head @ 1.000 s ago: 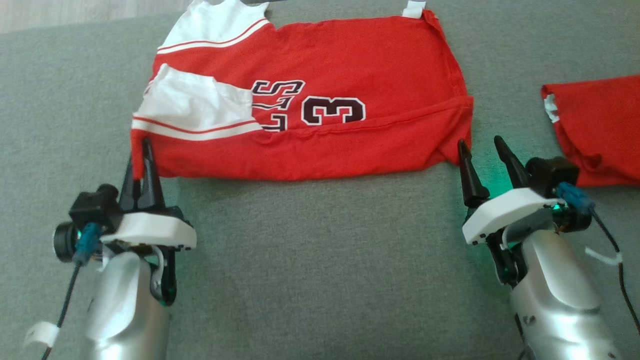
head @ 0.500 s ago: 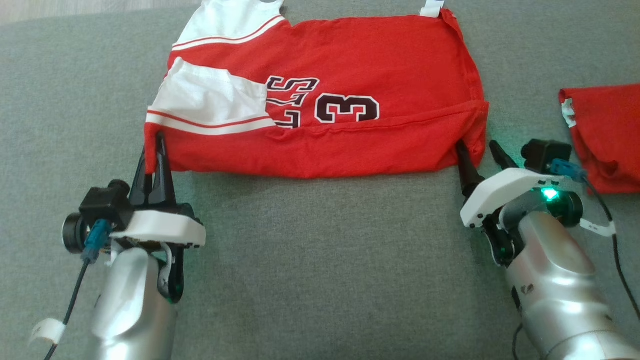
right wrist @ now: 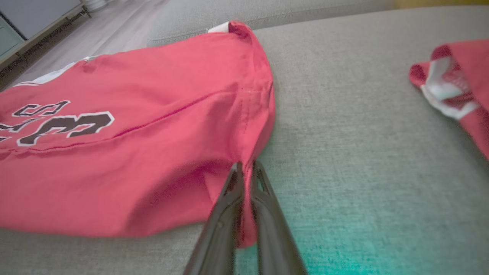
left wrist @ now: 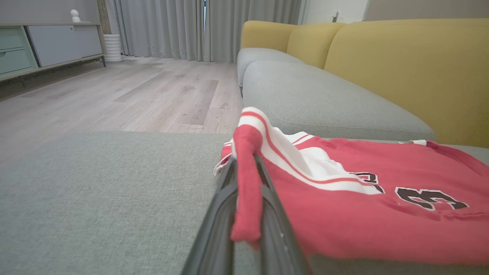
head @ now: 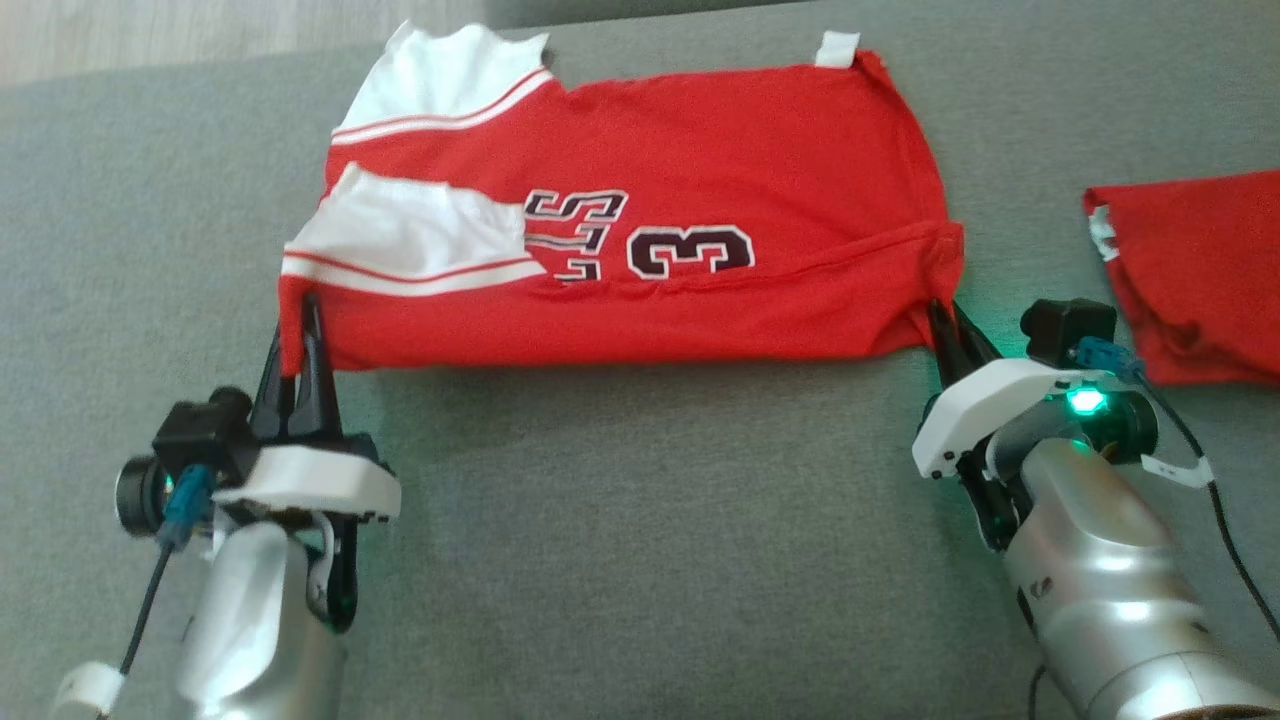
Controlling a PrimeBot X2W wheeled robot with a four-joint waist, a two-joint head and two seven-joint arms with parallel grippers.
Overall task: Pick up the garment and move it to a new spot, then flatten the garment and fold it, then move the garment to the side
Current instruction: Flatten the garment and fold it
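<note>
Even soft daylight, faint shadows; green glow on cushion [head: 640, 520] beside right claw [head: 948, 312]; right wrist view motion-blurred.

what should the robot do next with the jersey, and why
Probably pull the near edge straight, lay it down and open both grippers, as the near side is already folded over: the jersey lies flat on the cushion, left gripper shut on its near left corner, right gripper on its near right corner.

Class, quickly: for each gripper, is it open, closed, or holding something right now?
Left gripper: closed, holding the near left corner of the jersey.
Right gripper: closed, holding the jersey's near right corner.
</note>
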